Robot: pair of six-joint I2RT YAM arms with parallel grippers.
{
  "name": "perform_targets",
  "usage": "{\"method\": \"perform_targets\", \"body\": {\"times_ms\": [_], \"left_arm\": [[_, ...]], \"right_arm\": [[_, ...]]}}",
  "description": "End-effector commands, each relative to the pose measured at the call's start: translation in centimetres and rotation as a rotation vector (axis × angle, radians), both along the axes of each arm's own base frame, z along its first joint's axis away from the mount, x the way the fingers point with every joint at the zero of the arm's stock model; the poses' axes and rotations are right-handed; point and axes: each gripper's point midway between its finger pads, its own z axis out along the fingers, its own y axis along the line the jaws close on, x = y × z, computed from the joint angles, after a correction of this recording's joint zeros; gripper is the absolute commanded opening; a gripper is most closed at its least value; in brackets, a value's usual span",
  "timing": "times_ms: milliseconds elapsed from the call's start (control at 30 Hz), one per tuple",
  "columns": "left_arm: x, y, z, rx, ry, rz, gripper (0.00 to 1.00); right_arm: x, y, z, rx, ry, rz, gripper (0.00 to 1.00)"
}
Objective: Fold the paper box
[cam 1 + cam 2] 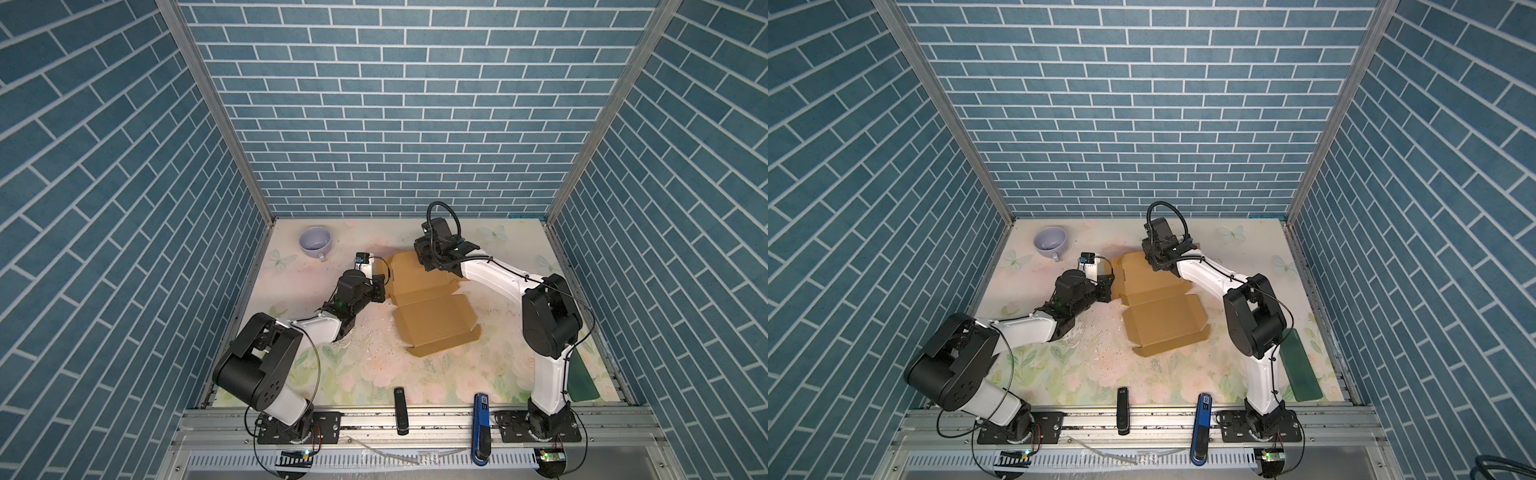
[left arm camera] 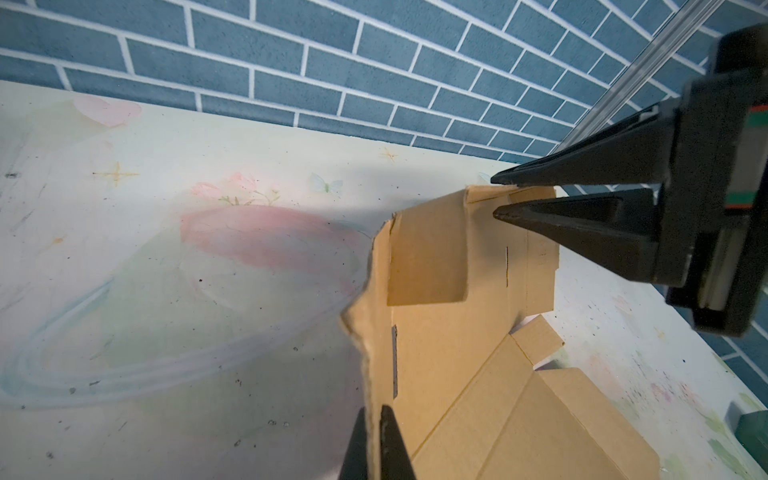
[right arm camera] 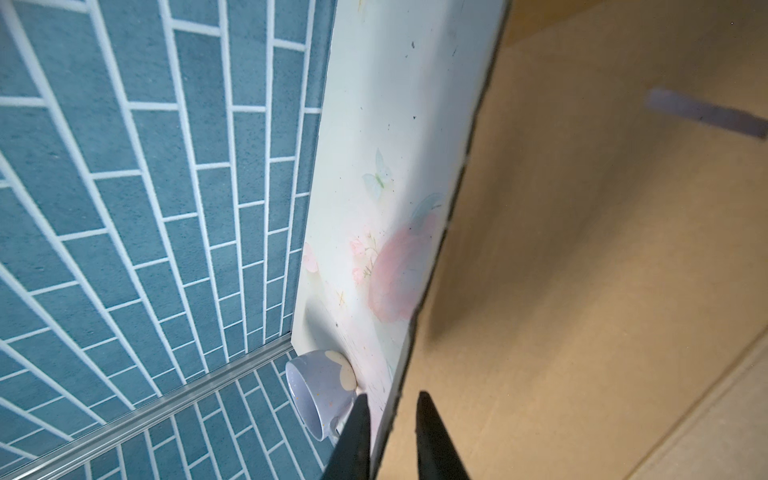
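The paper box (image 1: 432, 316) (image 1: 1163, 320) lies unfolded in the middle of the table, a tan cardboard sheet with creases and flaps. My left gripper (image 1: 384, 291) (image 1: 1109, 291) is at its left edge. In the left wrist view it (image 2: 374, 409) is shut on that raised left flap (image 2: 428, 253), pinching its edge. My right gripper (image 1: 427, 267) (image 2: 494, 197) is at the box's far edge. Its jaws (image 3: 392, 395) straddle the cardboard edge (image 3: 582, 291) with a gap still showing, one finger on each side.
A lilac cup (image 1: 316, 243) (image 3: 316, 390) stands at the far left corner. A green flat object (image 1: 1300, 365) lies by the right wall. A black device (image 1: 400, 409) and a blue one (image 1: 481, 419) rest on the front rail. Brick walls enclose three sides.
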Motion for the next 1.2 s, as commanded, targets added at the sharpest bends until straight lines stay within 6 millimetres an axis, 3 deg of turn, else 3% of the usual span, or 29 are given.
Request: {"method": "perform_targets", "body": {"times_ms": [0, 500, 933, 1167], "left_arm": [[0.6, -1.0, 3.6, -0.020, -0.097, -0.023, 0.00], [0.2, -1.6, 4.5, 0.004, -0.128, -0.040, 0.00], [0.5, -1.6, 3.7, 0.023, -0.113, -0.031, 0.00], [0.8, -1.4, 3.1, 0.041, -0.099, -0.017, 0.12]], "right_arm": [[-0.4, -0.6, -3.0, -0.002, 0.075, -0.034, 0.21], [0.4, -0.7, -4.3, 0.016, 0.088, -0.049, 0.22], [0.6, -1.3, -4.1, 0.031, 0.062, -0.055, 0.07], [0.4, -2.0, -3.1, 0.002, 0.028, -0.045, 0.05]]}}
